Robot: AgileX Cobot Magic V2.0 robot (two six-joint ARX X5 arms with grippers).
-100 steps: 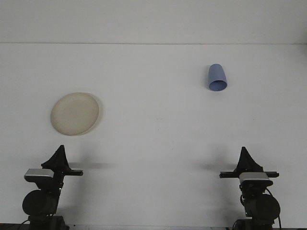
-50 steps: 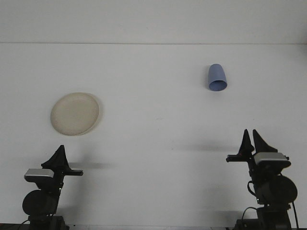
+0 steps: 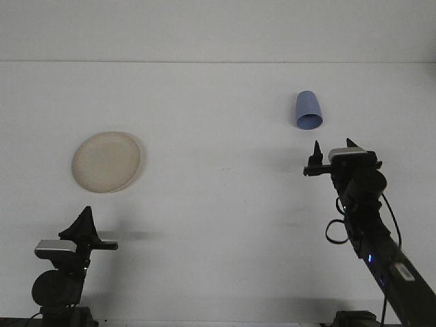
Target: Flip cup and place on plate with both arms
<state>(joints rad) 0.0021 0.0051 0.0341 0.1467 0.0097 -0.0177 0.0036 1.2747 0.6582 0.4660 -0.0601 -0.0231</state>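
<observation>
A blue cup [image 3: 308, 111] lies on the white table [image 3: 218, 204] at the back right, its wide mouth turned toward the front. A cream plate [image 3: 107, 161] rests flat at the left. My right gripper [image 3: 333, 145] is extended over the table just in front of the cup and slightly to its right. It stands open, with nothing between its fingers and not touching the cup. My left gripper [image 3: 85, 216] is parked near the front left edge, in front of the plate, its fingers together in one point.
The table's far edge meets a pale wall [image 3: 218, 30] at the back. The right arm's black links and cable [image 3: 371, 238] stretch from the front right corner toward the cup.
The right arm has risen from its parked pose and reached forward toward the cup, and its fingers have spread apart. The left arm, cup and plate have not moved.
</observation>
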